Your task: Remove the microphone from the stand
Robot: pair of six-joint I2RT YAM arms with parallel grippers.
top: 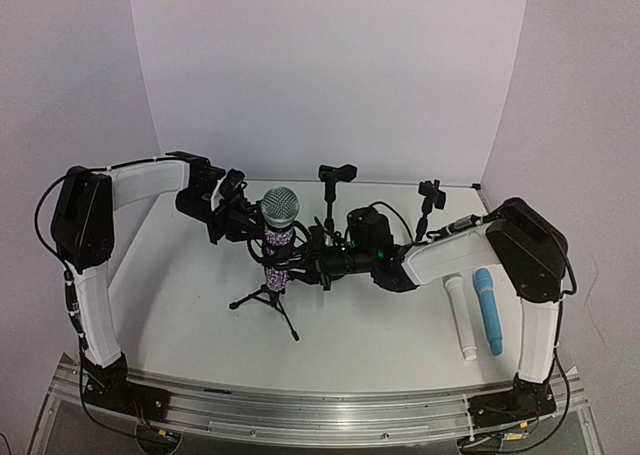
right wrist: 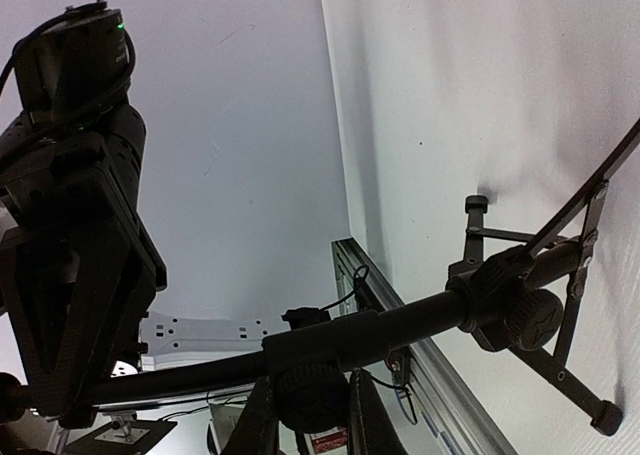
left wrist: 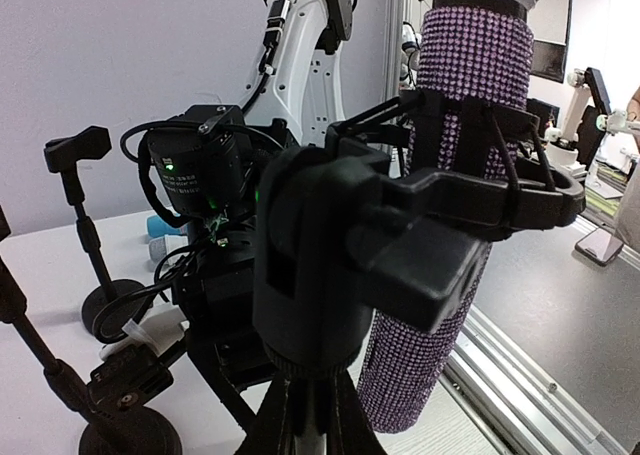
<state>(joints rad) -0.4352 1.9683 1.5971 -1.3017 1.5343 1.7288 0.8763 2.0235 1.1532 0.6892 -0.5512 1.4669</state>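
A purple glitter microphone [top: 279, 237] with a silver grille stands upright in the black holder [left wrist: 330, 265] of a small tripod stand [top: 268, 297] at mid-table. It also shows in the left wrist view [left wrist: 460, 175]. My left gripper [top: 246, 225] reaches in from the left, and its fingers [left wrist: 308, 410] are shut on the base of the holder, right beside the microphone. My right gripper [top: 312, 265] comes in from the right. It is shut [right wrist: 310, 410] on the knob of the stand's pole [right wrist: 400, 325], above the tripod legs [right wrist: 560, 265].
A white microphone [top: 460, 318] and a blue microphone [top: 489, 310] lie on the table at the right, by the right arm. Two empty black microphone stands [top: 336, 175] [top: 430, 193] stand at the back. Both of them appear in the left wrist view [left wrist: 80, 155].
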